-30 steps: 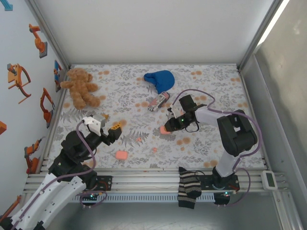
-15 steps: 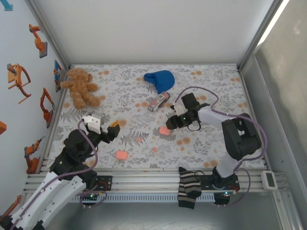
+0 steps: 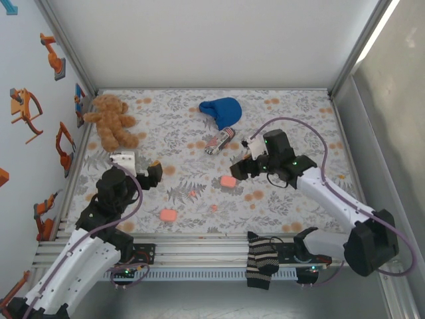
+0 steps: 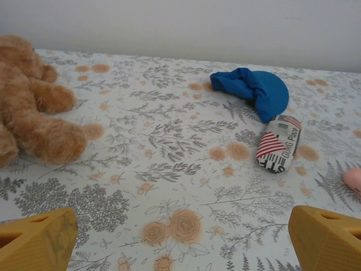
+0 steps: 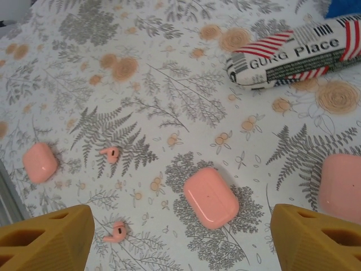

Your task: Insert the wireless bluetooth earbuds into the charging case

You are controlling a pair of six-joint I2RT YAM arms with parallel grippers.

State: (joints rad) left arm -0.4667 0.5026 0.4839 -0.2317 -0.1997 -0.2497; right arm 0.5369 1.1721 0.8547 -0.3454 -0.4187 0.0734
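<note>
Lying loose on the bench (image 3: 299, 119), two earbuds (image 5: 111, 153) sit just left of a closed-looking case (image 5: 211, 197); none is inserted. The right end effector (image 5: 180, 237) hangs above them, jaws apart and empty. The left end effector (image 4: 180, 243) gapes wide, empty too. By my reading, every step is yet to do.

The left arm (image 3: 99, 206) is standing bent over the bench's (image 3: 299, 133) near-left corner, the left end effector (image 3: 139, 166) hovering with fingers (image 4: 36, 240) spread wide, gripping nothing. The right arm (image 3: 332, 199) is lying outstretched toward the bench's middle, the right end effector (image 3: 240, 166) hanging above it, fingers (image 5: 318, 237) parted and empty.
</note>
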